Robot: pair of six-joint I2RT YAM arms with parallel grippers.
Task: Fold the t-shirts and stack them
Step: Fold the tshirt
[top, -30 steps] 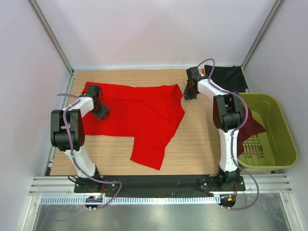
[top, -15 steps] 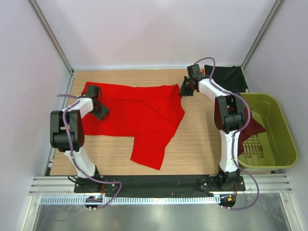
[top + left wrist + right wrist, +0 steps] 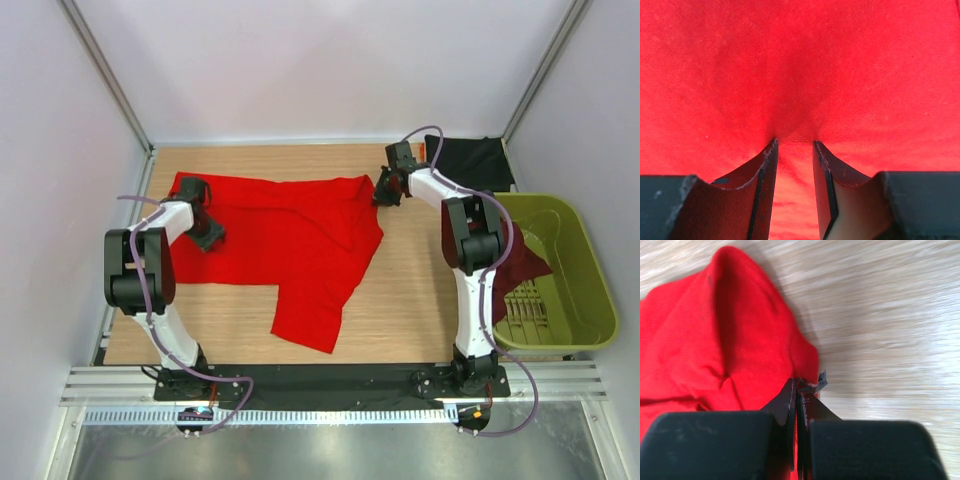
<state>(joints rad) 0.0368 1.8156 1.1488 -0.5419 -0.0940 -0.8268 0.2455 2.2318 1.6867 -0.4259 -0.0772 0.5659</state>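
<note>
The bright red t-shirt (image 3: pixel 290 235) lies spread on the wooden table, one part hanging toward the front. My left gripper (image 3: pixel 208 234) rests on its left end. In the left wrist view its jaws (image 3: pixel 795 142) stand apart, tips pressed into the red cloth (image 3: pixel 800 65). My right gripper (image 3: pixel 382 193) is at the shirt's far right corner. In the right wrist view it (image 3: pixel 797 382) is shut at the raised edge of the red cloth (image 3: pixel 715 340). The black t-shirt (image 3: pixel 475 160) lies at the back right. The dark maroon t-shirt (image 3: pixel 522 268) hangs over the basket's rim.
The olive-green plastic basket (image 3: pixel 590 290) stands at the right of the table. Bare wood (image 3: pixel 420 290) lies between the red shirt and the basket. Grey walls with metal posts close in the back and both sides.
My right gripper has shifted a little to the left with nothing in it. The left arm has stayed where it was.
</note>
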